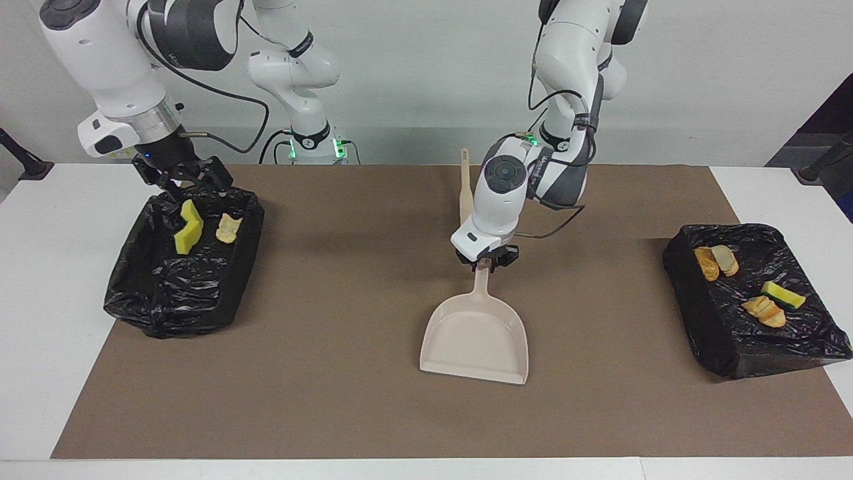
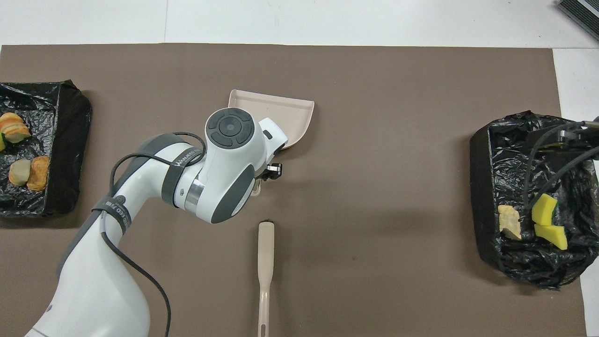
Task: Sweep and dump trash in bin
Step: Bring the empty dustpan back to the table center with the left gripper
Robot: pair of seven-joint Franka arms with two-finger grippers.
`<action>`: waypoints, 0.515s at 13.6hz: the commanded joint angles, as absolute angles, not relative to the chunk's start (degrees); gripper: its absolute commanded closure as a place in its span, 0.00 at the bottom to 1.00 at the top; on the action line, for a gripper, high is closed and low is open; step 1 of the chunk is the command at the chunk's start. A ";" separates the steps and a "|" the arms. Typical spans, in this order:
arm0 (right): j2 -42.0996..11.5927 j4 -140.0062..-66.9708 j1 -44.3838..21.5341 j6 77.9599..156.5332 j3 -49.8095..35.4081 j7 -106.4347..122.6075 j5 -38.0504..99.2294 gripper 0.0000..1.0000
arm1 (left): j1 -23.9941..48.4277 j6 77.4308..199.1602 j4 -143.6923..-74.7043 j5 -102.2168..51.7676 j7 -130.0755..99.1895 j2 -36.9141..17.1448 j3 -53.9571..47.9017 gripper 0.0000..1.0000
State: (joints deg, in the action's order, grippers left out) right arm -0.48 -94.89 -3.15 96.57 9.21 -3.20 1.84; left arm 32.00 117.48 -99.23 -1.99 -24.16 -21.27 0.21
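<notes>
Facing view: trash (image 1: 188, 227) under right hand (image 1: 178, 175).

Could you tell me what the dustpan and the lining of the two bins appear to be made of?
The dustpan looks like moulded plastic: a smooth, matte beige shell in one piece with its handle. The bin liners look like thin black plastic film, crinkled and glossy, with bright highlights on the folds. Neither can be confirmed by sight alone.

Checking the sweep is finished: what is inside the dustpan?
Nothing shows in the dustpan; its tray looks bare in the facing view. Overhead, the left arm covers the handle end, with the left gripper at the handle.
</notes>
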 commanded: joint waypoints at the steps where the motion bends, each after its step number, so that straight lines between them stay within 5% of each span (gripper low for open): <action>1: -0.09 -94.75 -2.90 96.24 9.05 -2.55 2.90 0.00 | 29.63 114.70 -99.76 -3.25 -25.40 -16.62 0.79 0.00; 7: -0.17 -94.75 -2.90 96.24 9.05 -2.55 2.90 0.00 | 19.36 106.46 -97.03 -2.64 -22.17 -10.12 0.97 0.00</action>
